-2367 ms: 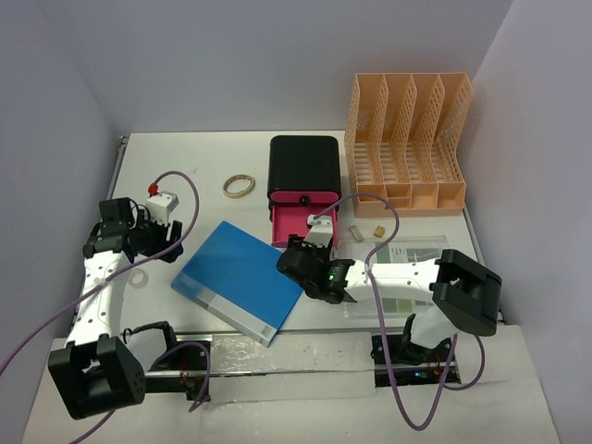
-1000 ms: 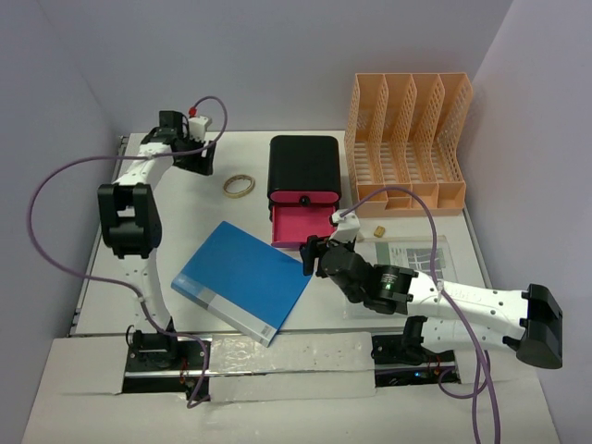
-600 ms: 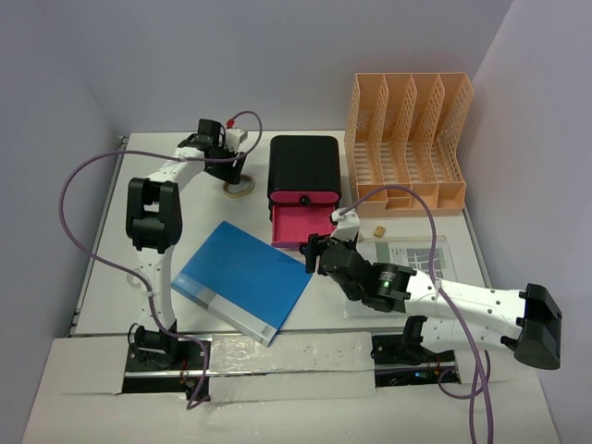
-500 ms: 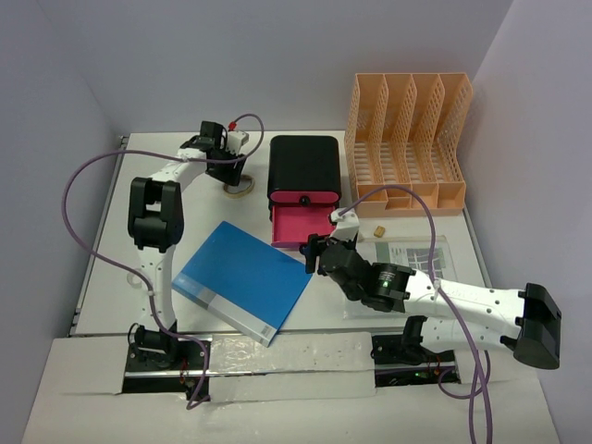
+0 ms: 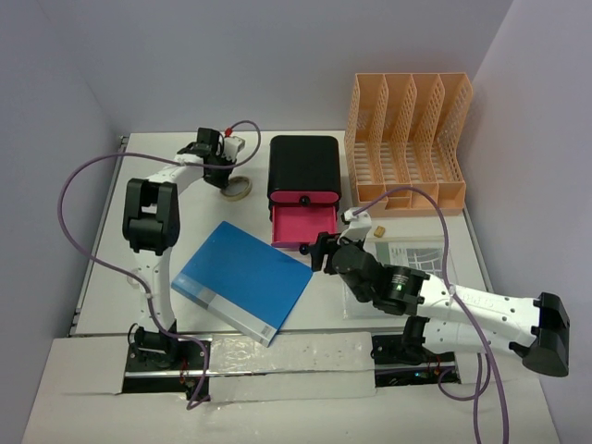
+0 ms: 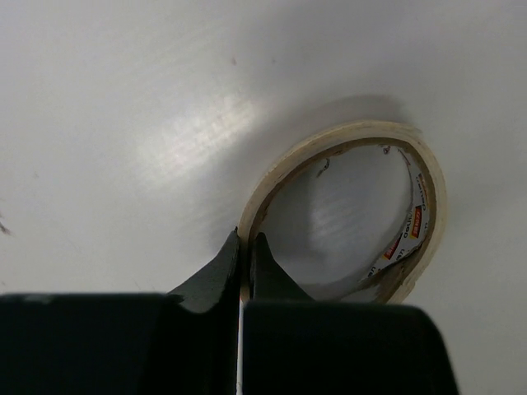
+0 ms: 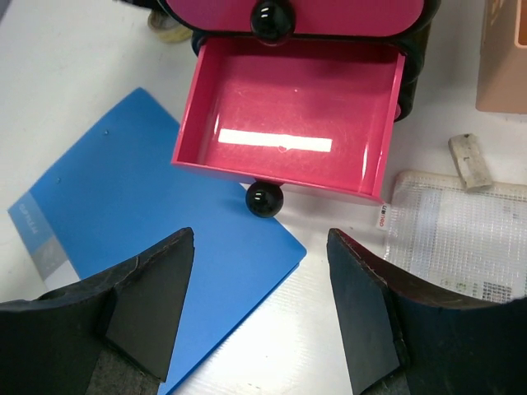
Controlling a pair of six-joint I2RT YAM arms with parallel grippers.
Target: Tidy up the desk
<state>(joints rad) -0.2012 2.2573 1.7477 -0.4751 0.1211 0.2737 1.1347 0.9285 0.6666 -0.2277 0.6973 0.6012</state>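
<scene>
On the white desk (image 5: 111, 213) a beige tape ring (image 5: 240, 189) lies left of the black box. My left gripper (image 5: 225, 176) stands over it. In the left wrist view the left gripper (image 6: 244, 247) is shut on the near wall of the tape ring (image 6: 346, 137), one finger inside the ring and one outside. My right gripper (image 5: 324, 252) hovers open in front of the pulled-out pink drawer (image 5: 298, 225). The right wrist view shows the right gripper (image 7: 259, 239) holding nothing, above the blue folder's corner and just short of the drawer's black knob (image 7: 264, 199). The drawer (image 7: 288, 115) is empty inside.
The blue folder (image 5: 242, 280) lies flat at centre left. The black box (image 5: 303, 166) stands behind the drawer, and the orange file rack (image 5: 407, 139) is at the back right. A clear mesh pouch (image 7: 469, 239) and a small eraser (image 7: 466, 159) lie to the drawer's right.
The left arm swung from the middle of the desk's left side over to the tape ring and closed on its wall. The right arm slid a little to the right, its jaws still wide.
</scene>
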